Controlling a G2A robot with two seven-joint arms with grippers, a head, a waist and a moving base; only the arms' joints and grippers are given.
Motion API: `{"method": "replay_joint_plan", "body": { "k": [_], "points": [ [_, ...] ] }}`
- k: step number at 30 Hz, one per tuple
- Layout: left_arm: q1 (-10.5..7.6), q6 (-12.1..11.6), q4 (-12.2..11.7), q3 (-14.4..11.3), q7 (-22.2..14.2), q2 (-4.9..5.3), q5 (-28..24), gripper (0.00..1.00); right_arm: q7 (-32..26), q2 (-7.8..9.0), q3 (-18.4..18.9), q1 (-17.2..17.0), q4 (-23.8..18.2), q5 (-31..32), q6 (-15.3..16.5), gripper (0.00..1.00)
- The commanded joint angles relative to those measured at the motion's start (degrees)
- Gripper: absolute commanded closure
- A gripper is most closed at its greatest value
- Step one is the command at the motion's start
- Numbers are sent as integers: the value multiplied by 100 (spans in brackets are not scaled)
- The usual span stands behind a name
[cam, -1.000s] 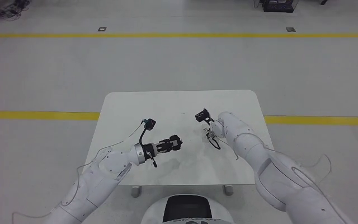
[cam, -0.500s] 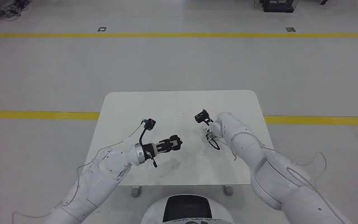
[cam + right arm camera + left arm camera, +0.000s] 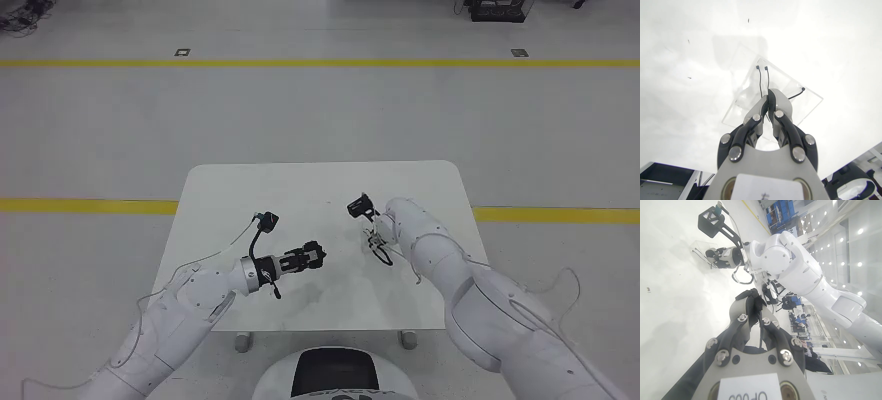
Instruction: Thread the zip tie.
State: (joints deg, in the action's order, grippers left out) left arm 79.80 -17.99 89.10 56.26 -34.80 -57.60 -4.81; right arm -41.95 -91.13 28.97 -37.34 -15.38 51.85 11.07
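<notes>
The right pincer (image 3: pixel 768 94) hangs over the clear tray (image 3: pixel 806 106) on the desk (image 3: pixel 250 190). Its fingers are pressed together on a zip tie (image 3: pixel 768 79) whose head lies inside the tray. A second tie (image 3: pixel 760 83) lies just beside it, and a third tie (image 3: pixel 796 95) lies nearer one corner of the tray. The left pincer (image 3: pixel 753 296) is off to the side of the tray, closed on a thin black strip (image 3: pixel 760 332).
</notes>
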Motion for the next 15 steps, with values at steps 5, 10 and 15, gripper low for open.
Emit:
{"method": "replay_joint_plan", "body": {
  "k": [5,10,15],
  "points": [
    [0,0,0,0,0,0,0,100,86,55,76,37,-43,14,106,100],
    [0,0,0,0,0,0,0,100,291,182,240,62,-53,-120,436,100],
    [0,0,0,0,0,0,0,100,545,386,436,50,-150,-243,841,100]
  ]
}}
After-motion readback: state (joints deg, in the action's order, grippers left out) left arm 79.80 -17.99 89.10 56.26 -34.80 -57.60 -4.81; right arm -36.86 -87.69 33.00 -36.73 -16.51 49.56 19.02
